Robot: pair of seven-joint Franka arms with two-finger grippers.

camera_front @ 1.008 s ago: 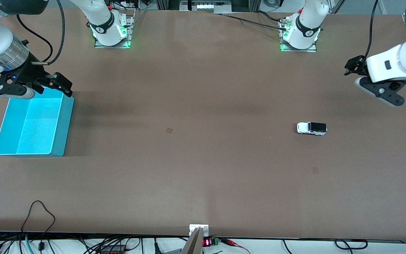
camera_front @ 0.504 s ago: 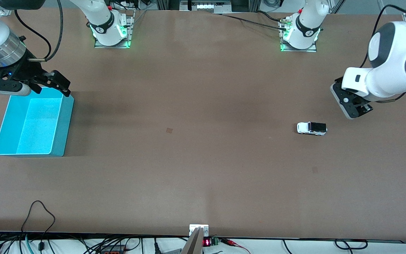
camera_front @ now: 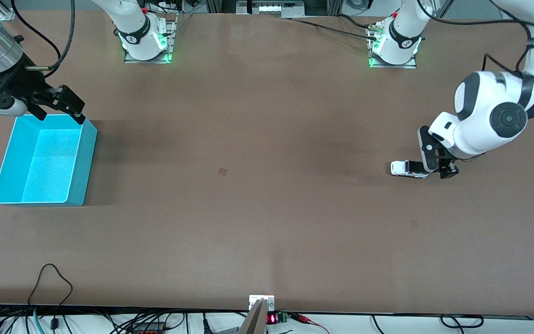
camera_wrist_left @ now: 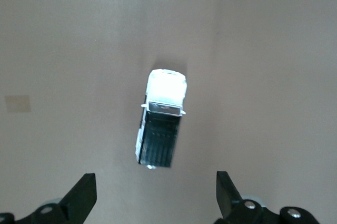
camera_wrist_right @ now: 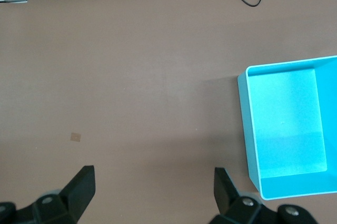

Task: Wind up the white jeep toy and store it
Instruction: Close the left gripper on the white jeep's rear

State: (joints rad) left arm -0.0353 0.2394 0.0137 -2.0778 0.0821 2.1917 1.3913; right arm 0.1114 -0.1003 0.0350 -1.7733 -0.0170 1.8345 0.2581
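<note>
Table [camera_front: 267,222] of brown board carries two things, set well apart. The white jeep toy [camera_front: 408,169] stands on its wheels toward the left arm's end, alone on the bare surface. Its long axis runs along the table's length, from one arm's end toward the other: the white hood points toward the right arm's end and the black roof panel lies at the tail, toward the left arm's end. In the left wrist view the jeep [camera_wrist_left: 160,118] shows from above, white nose first, then the windscreen edge, then the dark ribbed roof.

The left gripper [camera_front: 437,160] is still well above the table, coming down toward the jeep, its fingers spread wide with nothing between them; in its own wrist view both dark fingertips [camera_wrist_left: 83,196] stand clear of the toy, one to each side. The gripper does not touch the toy yet.

The turquoise bin [camera_front: 44,160] sits at the right arm's end, open and rectangular. The right gripper [camera_front: 35,102] hovers over the bin's edge farthest from the front camera, fingers also spread apart, holding nothing. A small tan patch [camera_front: 222,171] marks the table near its middle.
</note>
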